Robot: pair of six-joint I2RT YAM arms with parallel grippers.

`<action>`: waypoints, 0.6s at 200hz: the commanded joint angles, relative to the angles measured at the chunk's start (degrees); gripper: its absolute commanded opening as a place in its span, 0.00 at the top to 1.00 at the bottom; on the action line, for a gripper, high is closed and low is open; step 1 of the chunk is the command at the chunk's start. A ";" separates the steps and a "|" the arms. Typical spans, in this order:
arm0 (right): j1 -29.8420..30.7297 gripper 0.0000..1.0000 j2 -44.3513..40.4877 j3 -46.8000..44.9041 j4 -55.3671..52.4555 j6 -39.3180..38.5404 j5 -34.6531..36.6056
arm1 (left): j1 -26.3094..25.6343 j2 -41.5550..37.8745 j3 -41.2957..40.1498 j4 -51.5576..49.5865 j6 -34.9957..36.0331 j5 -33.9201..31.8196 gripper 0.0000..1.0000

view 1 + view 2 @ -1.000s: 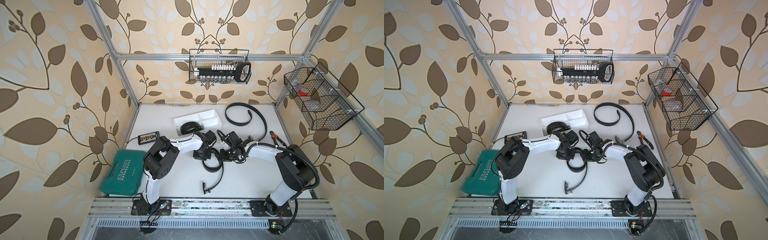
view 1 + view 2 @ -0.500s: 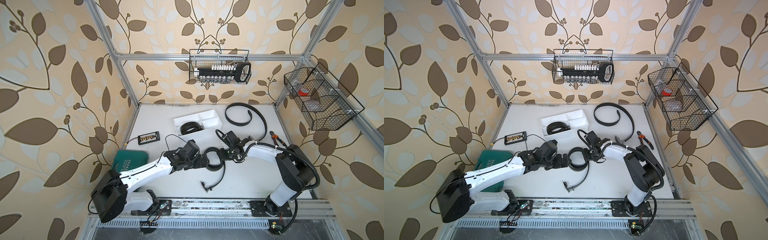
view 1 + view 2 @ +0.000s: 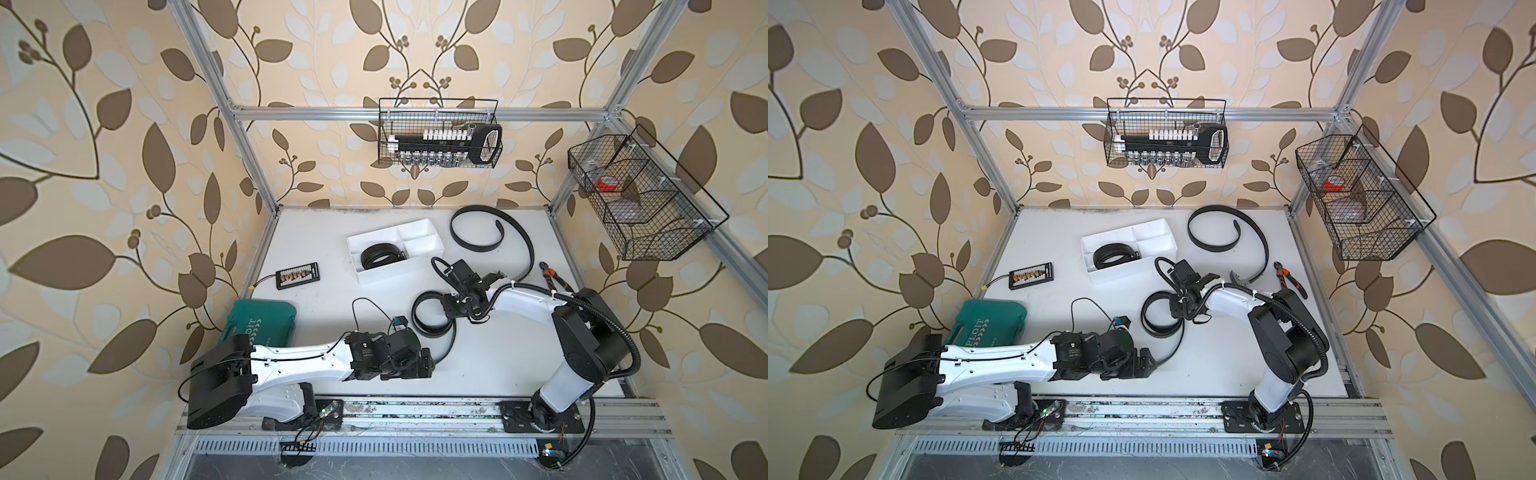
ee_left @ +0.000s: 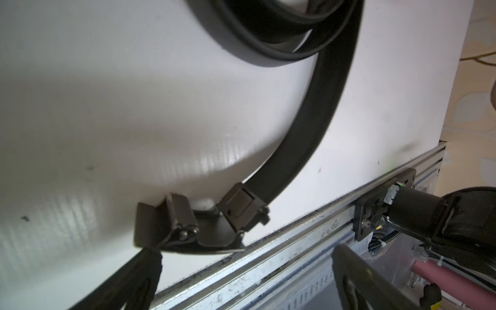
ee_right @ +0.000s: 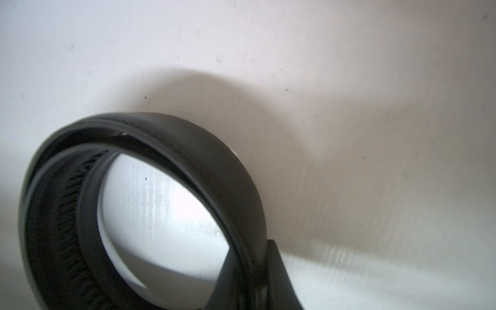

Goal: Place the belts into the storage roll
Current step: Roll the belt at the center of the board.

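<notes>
Step in hand: winding the second belt (image 5: 214, 166). The right claw (image 3: 451, 305) clamps its coil at tabletop centre. The left claw (image 3: 427, 365) stands open beside the buckle (image 4: 239, 206). The storage roll (image 3: 390, 272), at 11 o'clock, holds a coiled belt (image 3: 376, 255). Next, as judged: wind in the tail, then carry.

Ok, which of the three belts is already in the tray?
The tightly coiled belt, lying inside the white tray. The half-coiled belt and the loose belt are both on the table.

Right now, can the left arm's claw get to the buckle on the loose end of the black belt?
Probably yes. The open left claw sits low by the dark hinged buckle of the half-coiled black belt, with nothing but white table between. The right claw pinches the coil.
</notes>
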 commanded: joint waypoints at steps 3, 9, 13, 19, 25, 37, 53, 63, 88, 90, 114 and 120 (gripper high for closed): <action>-0.46 1.00 1.23 1.35 -2.49 -0.12 2.62 | -1.89 5.92 7.86 -4.68 10.85 -6.58 0.01; -0.57 1.00 1.40 1.31 -2.43 -0.23 2.22 | -2.37 8.06 9.94 -6.88 12.99 -7.38 0.01; -0.65 1.00 1.42 1.27 -2.42 -0.32 1.95 | -2.74 10.08 11.29 -8.34 14.53 -7.88 0.01; -0.89 1.00 1.45 1.27 -2.48 -0.28 1.49 | -3.29 12.79 13.31 -10.17 16.73 -8.70 0.01; -1.05 1.00 1.33 1.13 -2.48 -0.29 1.10 | -3.90 14.90 14.98 -12.16 18.23 -9.67 0.01; -1.60 1.00 0.92 0.80 -2.43 -0.23 0.48 | -4.83 18.54 17.51 -14.65 20.48 -11.05 0.01; -2.46 1.00 0.07 0.17 -2.39 -0.22 -0.17 | -5.27 21.99 19.26 -17.44 20.70 -13.68 0.01; -3.05 1.00 -0.51 -0.33 -2.35 -0.30 -0.78 | -5.30 23.58 20.26 -19.57 19.79 -16.12 0.01; -4.56 1.00 -1.92 -1.73 -2.40 -0.35 -2.20 | -5.23 26.02 22.24 -24.00 17.86 -23.24 0.01; -4.66 1.00 -2.03 -1.90 -2.39 -0.38 -2.27 | -5.19 26.13 22.42 -24.36 17.75 -23.82 0.01; -4.96 1.00 -3.42 -3.65 -2.44 -0.02 -3.48 | -3.51 28.18 24.22 -26.92 17.77 -28.46 0.01; -4.88 1.00 -3.67 -4.16 -2.39 0.16 -3.99 | -2.41 28.74 24.52 -26.97 18.31 -28.87 0.01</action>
